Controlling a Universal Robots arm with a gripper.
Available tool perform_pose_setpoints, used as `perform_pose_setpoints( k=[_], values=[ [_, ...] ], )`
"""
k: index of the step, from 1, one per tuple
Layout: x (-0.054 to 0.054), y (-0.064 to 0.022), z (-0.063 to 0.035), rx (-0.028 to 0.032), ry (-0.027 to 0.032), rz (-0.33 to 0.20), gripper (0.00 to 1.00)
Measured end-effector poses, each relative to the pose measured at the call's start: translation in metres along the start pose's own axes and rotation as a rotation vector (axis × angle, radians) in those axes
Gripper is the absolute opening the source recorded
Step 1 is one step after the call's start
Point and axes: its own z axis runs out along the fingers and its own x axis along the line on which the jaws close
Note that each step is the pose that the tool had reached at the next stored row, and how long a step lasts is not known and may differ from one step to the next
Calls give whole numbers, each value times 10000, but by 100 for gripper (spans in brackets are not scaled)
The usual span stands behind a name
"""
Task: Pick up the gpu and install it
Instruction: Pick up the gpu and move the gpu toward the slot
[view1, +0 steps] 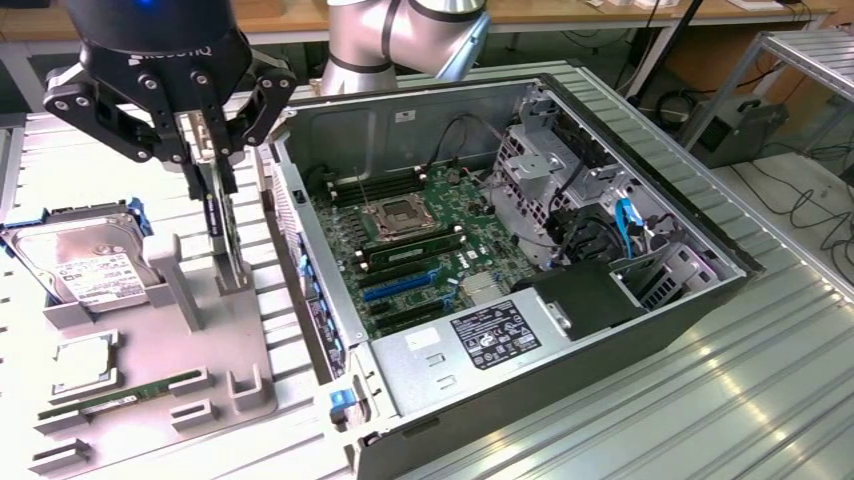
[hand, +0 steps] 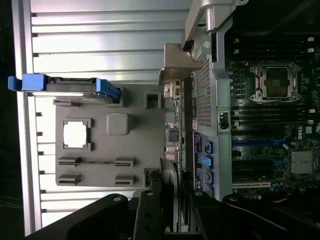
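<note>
Beside the open computer case (view1: 574, 390), on the exterior view's left of it, a grey moulded tray (view1: 220, 345) lies on the ribbed metal bench (view1: 694, 400) and carries loose parts. A hard drive (view1: 83, 265) in a blue carrier leans in a recess on the tray's side away from the case. A square processor chip (view1: 84, 362) sits in its pocket, and a narrow green memory stick (view1: 120, 395) lies in a slot near it. The gpu (view1: 220, 225) stands on edge at the tray's side nearest the case, just outside the case wall. Its lower end is down among the tray's upright posts; whether it rests in them or hangs clear of them I cannot tell.

Inside the case a green motherboard (view1: 427, 250) lies flat, with a processor socket (view1: 400, 215), memory modules seated beside it and blue expansion slots (view1: 400, 288). A labelled power supply (view1: 494, 335) sits in the case corner nearest the camera.

The arm (view1: 387, 40) reaches in from behind the case and points the end effector (view1: 207, 150) straight down over the tray. Its fingers are mostly closed and pressed against both faces of the gpu's upper edge, so the card is gripped. In the wrist view the gpu (hand: 172, 135) appears edge-on between the dark fingers (hand: 147, 210), its metal bracket (hand: 177, 62) at the far end, alongside the case's perforated wall.
</note>
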Motion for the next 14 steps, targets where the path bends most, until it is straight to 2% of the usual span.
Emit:
perform_pose_setpoints(
  k=[14],
  values=[
    [-33,1,1,15,0,-1,26]
  ],
)
